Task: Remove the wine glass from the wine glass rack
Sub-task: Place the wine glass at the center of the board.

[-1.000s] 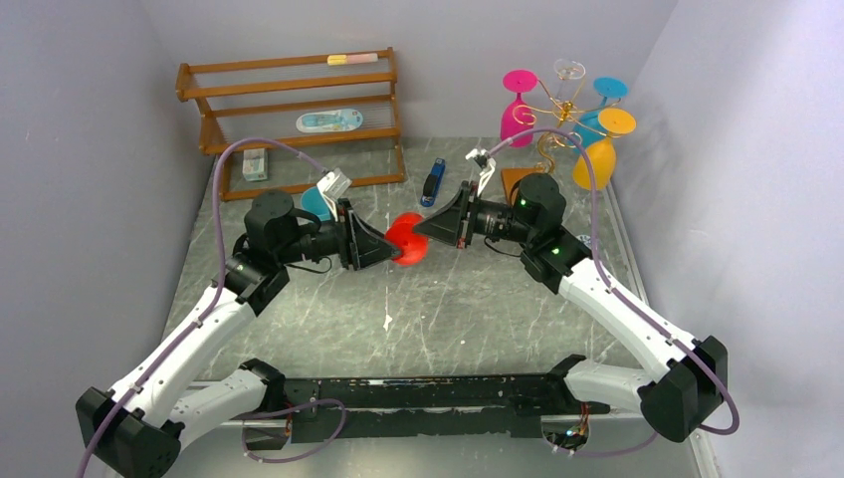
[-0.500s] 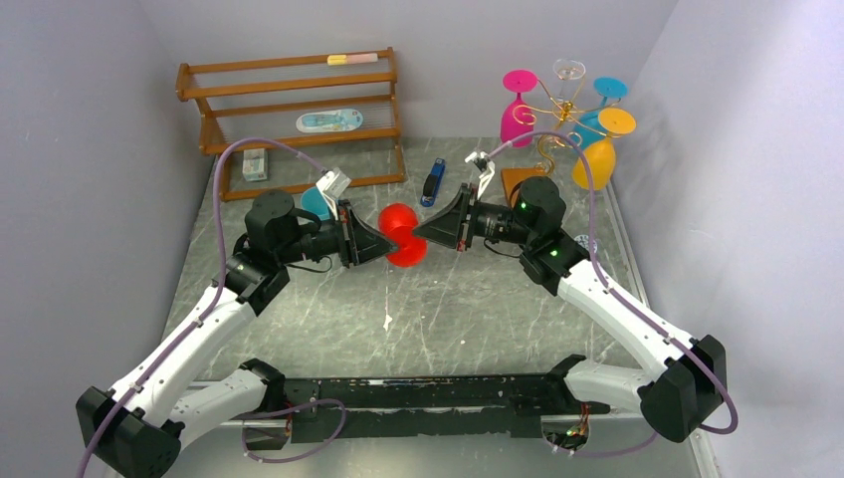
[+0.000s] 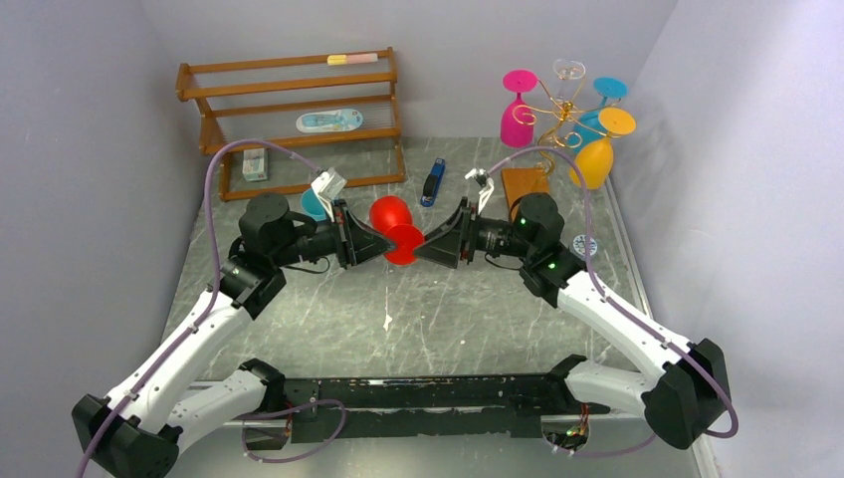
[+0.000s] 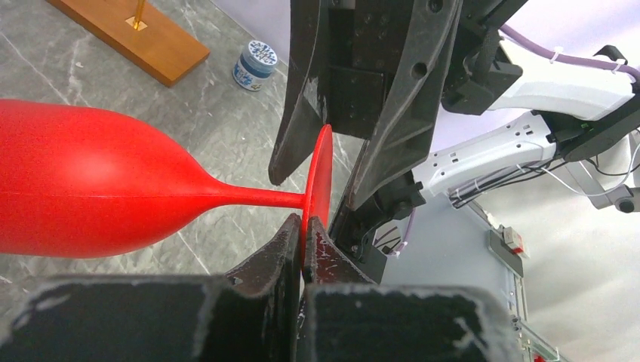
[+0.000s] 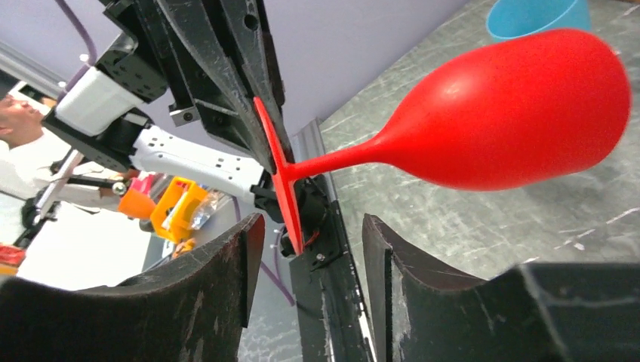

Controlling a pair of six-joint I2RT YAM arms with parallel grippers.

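Observation:
A red wine glass [image 3: 391, 215] hangs on its side above the middle of the table, bowl toward the back. My left gripper [image 3: 390, 246] is shut on the rim of its round foot; in the left wrist view the foot [image 4: 318, 177] is pinched edge-on between the jaws of that gripper [image 4: 304, 226]. My right gripper [image 3: 420, 249] faces it from the right, open, fingers [image 5: 226, 264] apart on either side of the foot without touching. The wine glass rack [image 3: 555, 108] stands back right on its wooden base [image 3: 526, 183], with pink [image 3: 516, 115], clear, blue and orange [image 3: 599, 151] glasses hanging on it.
A brown slatted shelf [image 3: 299, 110] stands at the back left. A blue stapler [image 3: 433, 183] lies behind the grippers, a blue bowl [image 3: 315, 205] sits behind the left gripper, and a small round tin [image 3: 583, 244] lies near the right arm.
My right gripper has opened off the glass's foot and drawn back slightly. My left gripper closed on the foot, and the bowl swung up toward the back left.

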